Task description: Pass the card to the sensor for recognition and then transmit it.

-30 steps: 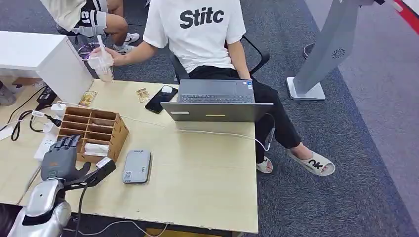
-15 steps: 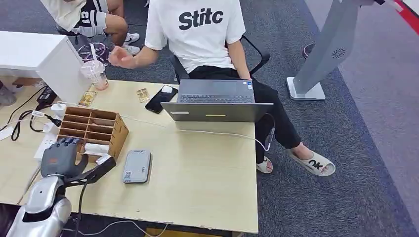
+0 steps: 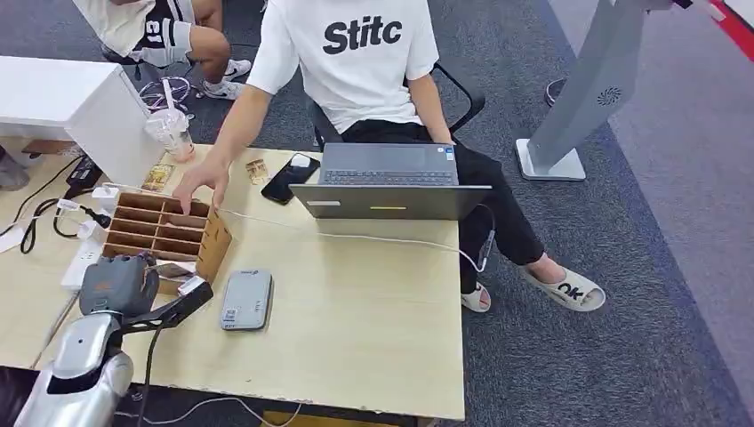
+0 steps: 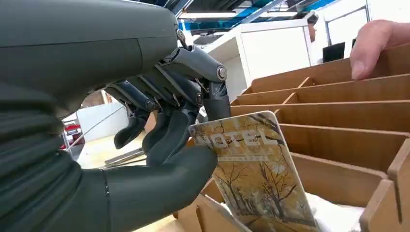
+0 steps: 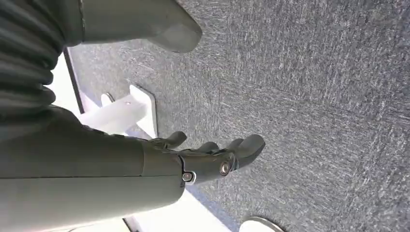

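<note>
One yellow tree-printed hotel card pinched in left hand at wooden slotted box, nine o'clock of grey flat sensor; right hand spread, empty.

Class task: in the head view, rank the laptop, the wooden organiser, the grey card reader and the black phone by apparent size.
1. laptop
2. wooden organiser
3. grey card reader
4. black phone, similar to the reader, so this ranking is unsure.
</note>
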### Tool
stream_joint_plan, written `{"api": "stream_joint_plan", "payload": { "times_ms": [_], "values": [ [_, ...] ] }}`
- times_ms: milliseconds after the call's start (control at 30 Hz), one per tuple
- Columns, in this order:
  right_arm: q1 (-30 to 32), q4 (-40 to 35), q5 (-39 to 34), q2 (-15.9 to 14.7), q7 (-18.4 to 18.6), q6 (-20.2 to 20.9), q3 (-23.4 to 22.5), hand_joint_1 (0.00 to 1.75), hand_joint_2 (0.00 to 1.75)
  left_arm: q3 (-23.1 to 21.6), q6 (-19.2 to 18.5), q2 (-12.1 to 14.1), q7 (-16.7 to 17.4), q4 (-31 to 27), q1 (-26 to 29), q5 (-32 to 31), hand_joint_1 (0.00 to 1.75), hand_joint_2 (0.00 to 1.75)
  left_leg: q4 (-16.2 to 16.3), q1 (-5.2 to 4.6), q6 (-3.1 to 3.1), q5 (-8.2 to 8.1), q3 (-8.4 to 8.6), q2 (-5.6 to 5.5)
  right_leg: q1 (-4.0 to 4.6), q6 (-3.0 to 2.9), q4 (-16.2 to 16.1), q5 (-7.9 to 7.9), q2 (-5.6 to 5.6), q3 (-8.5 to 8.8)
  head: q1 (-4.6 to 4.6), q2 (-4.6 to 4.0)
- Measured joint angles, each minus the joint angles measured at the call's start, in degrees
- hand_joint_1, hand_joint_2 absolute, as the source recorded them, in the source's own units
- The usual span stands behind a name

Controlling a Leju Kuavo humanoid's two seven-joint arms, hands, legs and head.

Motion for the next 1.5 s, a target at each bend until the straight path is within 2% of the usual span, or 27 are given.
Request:
{"api": "stream_joint_plan", "payload": {
  "times_ms": [67, 133, 167, 200, 500, 833, 1133, 1233, 1333, 1500],
  "values": [
    [0.0, 0.0, 0.0, 0.0, 0.11, 0.02, 0.0, 0.0, 1.75, 0.0, 0.09, -0.04, 0.0, 0.37, -0.03, 0.0, 1.52, 1.75, 0.0, 0.0, 0.0, 0.0, 0.0, 0.0, 0.0, 0.0, 0.0, 0.0, 0.0, 0.0, 0.0, 0.0],
    [-0.01, 0.0, 0.02, 0.0, 0.13, 0.11, 0.0, 0.0, 1.75, 0.0, 0.39, -0.09, 0.0, 0.74, -0.14, -0.17, 1.64, 1.75, 0.0, 0.0, 0.0, 0.0, 0.0, -0.01, 0.0, 0.0, 0.0, 0.0, -0.01, 0.01, 0.0, 0.0],
    [-0.01, 0.0, 0.02, 0.0, 0.15, 0.24, 0.0, 0.0, 1.75, 0.0, 0.7, -0.09, 0.0, 0.92, -0.18, -0.33, 1.64, 1.75, 0.0, 0.0, 0.0, 0.0, 0.01, -0.01, 0.0, 0.0, 0.0, 0.0, -0.01, 0.01, 0.0, 0.0],
    [0.0, 0.0, 0.04, 0.0, 0.15, 0.33, -0.02, 0.0, 1.75, 0.0, 1.05, -0.11, -0.02, 1.18, -0.24, -0.37, 1.75, 1.75, 0.0, 0.0, 0.0, 0.0, 0.01, -0.01, 0.0, 0.0, 0.0, 0.0, -0.01, 0.01, 0.0, 0.0],
    [0.0, 0.0, 0.39, 0.0, -0.09, 0.5, -0.13, 0.0, 1.75, 0.07, 3.85, -0.26, -1.14, 1.33, -0.73, 1.36, 1.75, 1.75, 0.0, 0.0, 0.0, 0.0, 0.0, 0.0, 0.0, 0.0, 0.0, 0.0, 0.0, 0.0, 0.0, 0.0],
    [0.0, 0.0, 1.05, 0.0, -0.24, 0.0, -1.07, 0.0, 1.75, 2.45, 4.96, -0.39, -3.45, -6.15, -1.22, 6.71, 1.75, 1.75, 0.0, 0.0, 0.0, 0.0, 0.0, 0.0, 0.0, 0.0, 0.01, 0.0, 0.0, 0.0, 0.0, 0.0],
    [0.0, 0.0, 1.14, 0.0, -0.31, -0.04, -1.57, 0.0, 1.75, 4.24, 4.9, 0.53, -4.13, -10.91, -1.79, 7.93, 1.75, 1.75, 0.0, 0.0, 0.0, 0.0, 0.0, 0.0, 0.0, 0.0, 0.01, 0.0, 0.0, 0.01, -0.02, 0.0],
    [-0.01, 0.0, 1.22, 0.0, -0.37, -0.09, -1.62, 0.0, 1.75, 4.9, 4.92, 1.16, -3.41, -11.1, -2.71, 7.58, 1.75, 1.75, 0.0, 0.0, 0.0, 0.0, 0.0, -0.01, 0.0, 0.0, 0.01, 0.0, 0.0, 0.01, -0.02, 0.0],
    [-0.01, 0.0, 1.49, 0.0, -0.37, -0.18, -1.62, 0.0, 1.75, 5.84, 5.49, 2.17, -0.76, -11.02, -3.92, 4.59, 1.75, 1.75, 0.0, 0.01, 0.0, 0.0, 0.0, 0.01, 0.01, -0.01, 0.02, 0.01, 0.01, 0.0, -0.02, 0.0],
    [-0.15, 0.0, 1.95, 0.0, -0.37, -0.17, -1.62, 0.0, 1.75, 7.24, 6.6, 3.87, 0.68, -7.73, -6.9, 1.61, 1.75, 1.75, 0.0, 0.01, -0.01, 0.01, 0.01, 0.0, 0.01, -0.02, 0.02, 0.01, 0.0, 0.0, 0.0, 0.0]
  ]
}}
